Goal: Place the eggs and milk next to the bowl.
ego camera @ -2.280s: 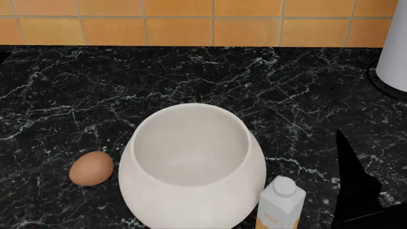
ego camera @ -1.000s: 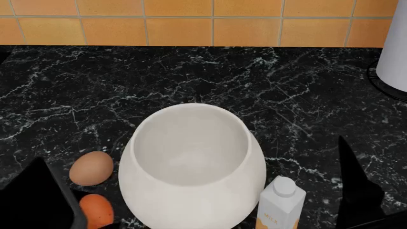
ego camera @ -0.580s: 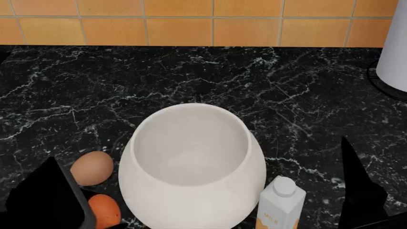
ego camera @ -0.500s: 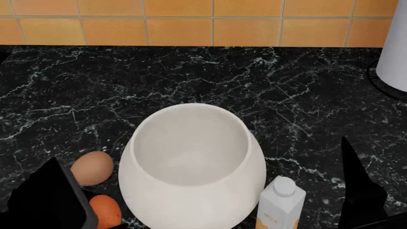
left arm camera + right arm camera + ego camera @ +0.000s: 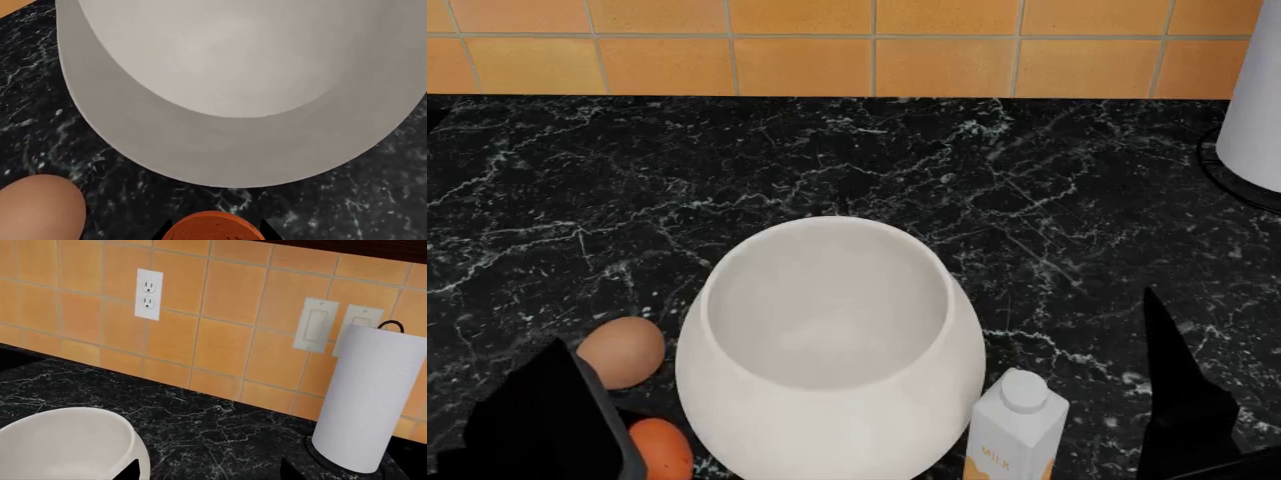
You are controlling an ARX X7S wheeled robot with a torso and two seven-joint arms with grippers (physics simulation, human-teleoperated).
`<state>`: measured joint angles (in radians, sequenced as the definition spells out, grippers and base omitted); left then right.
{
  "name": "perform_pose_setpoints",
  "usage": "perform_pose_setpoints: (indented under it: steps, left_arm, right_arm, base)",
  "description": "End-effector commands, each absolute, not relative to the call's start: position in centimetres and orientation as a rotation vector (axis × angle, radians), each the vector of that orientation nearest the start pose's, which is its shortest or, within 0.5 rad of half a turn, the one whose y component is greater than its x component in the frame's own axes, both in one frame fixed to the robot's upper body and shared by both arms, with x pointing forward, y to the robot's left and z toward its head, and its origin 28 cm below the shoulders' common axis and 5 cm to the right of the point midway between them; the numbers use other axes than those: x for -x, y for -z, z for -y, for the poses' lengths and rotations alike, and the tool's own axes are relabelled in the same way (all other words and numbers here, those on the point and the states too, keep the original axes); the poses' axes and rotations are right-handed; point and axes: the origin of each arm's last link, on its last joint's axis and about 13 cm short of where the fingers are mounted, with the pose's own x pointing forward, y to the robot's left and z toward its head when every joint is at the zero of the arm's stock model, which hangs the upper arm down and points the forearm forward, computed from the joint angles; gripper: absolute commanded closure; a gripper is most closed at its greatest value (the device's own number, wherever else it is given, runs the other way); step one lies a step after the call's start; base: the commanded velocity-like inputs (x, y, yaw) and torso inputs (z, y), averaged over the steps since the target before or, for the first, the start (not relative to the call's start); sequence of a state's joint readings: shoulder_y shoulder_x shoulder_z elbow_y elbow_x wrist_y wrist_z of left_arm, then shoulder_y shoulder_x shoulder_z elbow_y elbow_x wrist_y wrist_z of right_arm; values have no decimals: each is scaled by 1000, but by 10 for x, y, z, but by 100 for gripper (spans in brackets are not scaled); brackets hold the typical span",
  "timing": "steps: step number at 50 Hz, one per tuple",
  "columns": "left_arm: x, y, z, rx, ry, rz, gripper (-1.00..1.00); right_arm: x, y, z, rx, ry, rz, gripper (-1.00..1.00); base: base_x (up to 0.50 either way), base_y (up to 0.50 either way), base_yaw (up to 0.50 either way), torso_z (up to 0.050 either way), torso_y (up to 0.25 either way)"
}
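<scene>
The white bowl stands at the middle of the black marble counter. The tan egg lies on the counter just left of it. My left gripper is shut on the orange-brown egg, close to the bowl's left side and nearer me than the tan egg. In the left wrist view the orange-brown egg sits between the jaws, with the bowl ahead and the tan egg beside it. The milk stands against the bowl's right front. My right gripper is open and empty, right of the milk.
A tall white cylinder on a black base stands at the back right and also shows in the right wrist view. An orange tiled wall with an outlet and switches runs behind the counter.
My left gripper has come into view at the lower left holding the orange-brown egg and moved right toward the bowl. The right arm has barely moved.
</scene>
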<state>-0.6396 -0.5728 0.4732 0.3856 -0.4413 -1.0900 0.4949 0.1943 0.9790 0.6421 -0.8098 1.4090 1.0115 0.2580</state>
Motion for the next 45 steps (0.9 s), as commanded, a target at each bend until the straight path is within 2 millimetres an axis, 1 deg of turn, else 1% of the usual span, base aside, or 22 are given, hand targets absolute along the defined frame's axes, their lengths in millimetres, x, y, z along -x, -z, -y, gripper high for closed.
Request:
perform_pose_setpoints:
  steps: [1, 15, 29, 36, 37, 45]
  left_arm:
    - [-273, -152, -245, -339, 879, -442, 100]
    - [-271, -146, -245, -336, 882, -456, 100]
    - [-274, -140, -246, -331, 879, -465, 100]
    - [-273, -140, -246, -322, 882, -479, 100]
    - [-273, -140, -246, -317, 876, -478, -100]
    - [-274, -139, -246, -321, 869, -478, -100]
  right_arm:
    - [-150, -257, 222, 141, -211, 84, -100]
    - [-149, -256, 222, 143, -210, 81, -100]
    - [-151, -256, 222, 142, -211, 81, -100]
    - [-151, -257, 221, 141, -212, 81, -100]
    - [-151, -257, 221, 141, -212, 81, -100]
    - [-152, -255, 221, 138, -213, 79, -100]
  base:
    - [0, 0, 0, 0, 0]
    - [0, 0, 0, 0, 0]
    - [0, 0, 0, 0, 0]
    - [1, 0, -1, 0, 0]
    - [0, 0, 0, 0, 0]
    - [0, 0, -1, 0, 0]
